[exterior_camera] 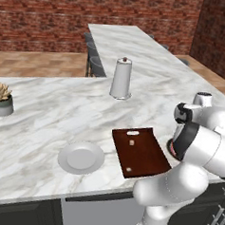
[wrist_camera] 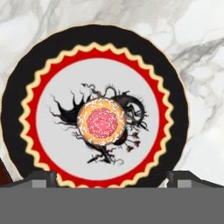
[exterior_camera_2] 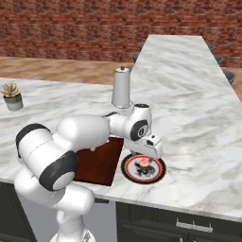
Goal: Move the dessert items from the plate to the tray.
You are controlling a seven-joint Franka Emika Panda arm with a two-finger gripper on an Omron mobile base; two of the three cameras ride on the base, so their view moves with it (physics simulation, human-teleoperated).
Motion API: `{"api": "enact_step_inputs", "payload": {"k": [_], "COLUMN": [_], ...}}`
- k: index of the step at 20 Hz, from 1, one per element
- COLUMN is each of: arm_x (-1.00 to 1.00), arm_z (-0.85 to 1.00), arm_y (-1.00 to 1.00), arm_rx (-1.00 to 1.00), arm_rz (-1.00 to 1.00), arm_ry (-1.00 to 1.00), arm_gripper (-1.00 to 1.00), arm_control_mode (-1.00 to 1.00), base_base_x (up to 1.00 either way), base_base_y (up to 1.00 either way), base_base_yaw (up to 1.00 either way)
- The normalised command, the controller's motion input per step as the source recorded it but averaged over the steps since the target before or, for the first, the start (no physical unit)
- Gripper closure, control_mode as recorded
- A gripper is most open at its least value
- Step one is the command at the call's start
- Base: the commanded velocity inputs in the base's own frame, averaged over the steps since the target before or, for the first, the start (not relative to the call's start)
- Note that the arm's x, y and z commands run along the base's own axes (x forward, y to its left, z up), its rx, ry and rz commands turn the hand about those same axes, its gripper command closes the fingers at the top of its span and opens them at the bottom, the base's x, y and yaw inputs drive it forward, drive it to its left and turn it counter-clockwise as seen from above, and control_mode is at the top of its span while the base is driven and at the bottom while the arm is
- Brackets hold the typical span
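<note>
Gripper (wrist_camera: pixel 112 178) spread wide, hovering straight over cupcake (wrist_camera: pixel 102 121) at plate (wrist_camera: pixel 17 105) centre, lined up to grab. 2 morsels sit on tray (exterior_camera: pixel 144 159), tray at plate's 9 o'clock.

The arm (exterior_camera_2: pixel 71 142) is built of glossy white, rounded shells that bulge like capsules, joined by dark charcoal bands at the joints (each band a smooth ring between two white segments). The hand (exterior_camera_2: pixel 152 147) is a white, boxy block, and its two finger tips (wrist_camera: pixel 41 178) are small, dark and square-edged
</note>
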Motion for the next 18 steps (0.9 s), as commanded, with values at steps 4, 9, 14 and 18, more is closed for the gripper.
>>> {"api": "enact_step_inputs", "payload": {"k": [4,9,14,18], "arm_x": [0.15,0.19,0.02,0.00], "arm_z": [-0.32,-0.27,-0.17,-0.12], "arm_y": [-0.04,-0.01,-0.01,-0.08], "arm_rx": [0.00,0.00,0.00,0.00], "arm_rz": [0.00,0.00,0.00,0.00], "arm_ry": [-0.02,0.00,-0.02,-0.01], "arm_gripper": [-1.00,-1.00,-1.00,-1.00], "arm_control_mode": [-1.00,-1.00,-1.00,-1.00], "base_base_x": [0.00,0.00,0.00,0.00], "base_base_y": [0.00,0.00,0.00,0.00], "base_base_yaw": [0.00,0.00,0.00,0.00]}}
